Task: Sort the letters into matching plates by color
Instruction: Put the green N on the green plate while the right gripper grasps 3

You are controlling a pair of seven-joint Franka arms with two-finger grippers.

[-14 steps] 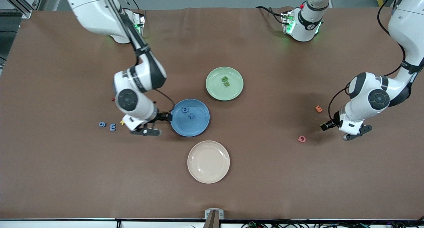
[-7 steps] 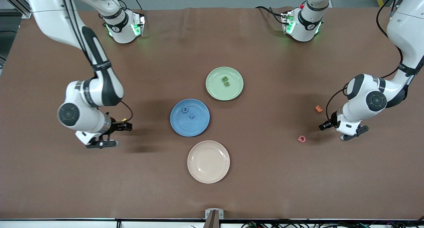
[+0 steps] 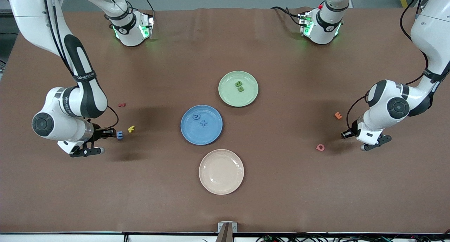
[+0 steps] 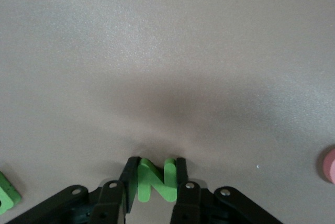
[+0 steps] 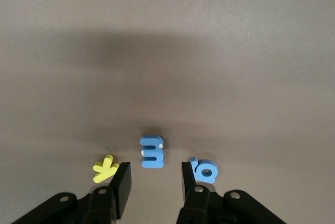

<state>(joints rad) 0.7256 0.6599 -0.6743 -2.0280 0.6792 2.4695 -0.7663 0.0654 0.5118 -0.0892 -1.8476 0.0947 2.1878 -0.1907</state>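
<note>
The blue plate [image 3: 211, 136] holds two blue letters [image 3: 200, 120]. The green plate [image 3: 228, 96] holds two green letters [image 3: 239, 86]. My right gripper [image 3: 109, 133] [image 5: 155, 174] is open, low over the table, right by a blue E [image 3: 120, 134] [image 5: 152, 152]; a blue 9 [image 5: 205, 170] lies beside one finger, hidden in the front view. My left gripper [image 3: 344, 134] [image 4: 153, 170] is shut on a green N [image 4: 152, 182] close above the table at the left arm's end. Another green letter [image 4: 5, 193] lies near it.
A cream plate [image 3: 221, 171] sits nearer the front camera than the blue plate. A yellow K [image 3: 131, 128] [image 5: 107, 168] and a small red letter [image 3: 121, 104] lie near the blue E. An orange E [image 3: 338, 115] and a pink D [image 3: 320, 147] lie near the left gripper.
My right arm swung from the blue plate's edge toward its own end of the table and now stands at the blue E. The left arm only shifted slightly.
</note>
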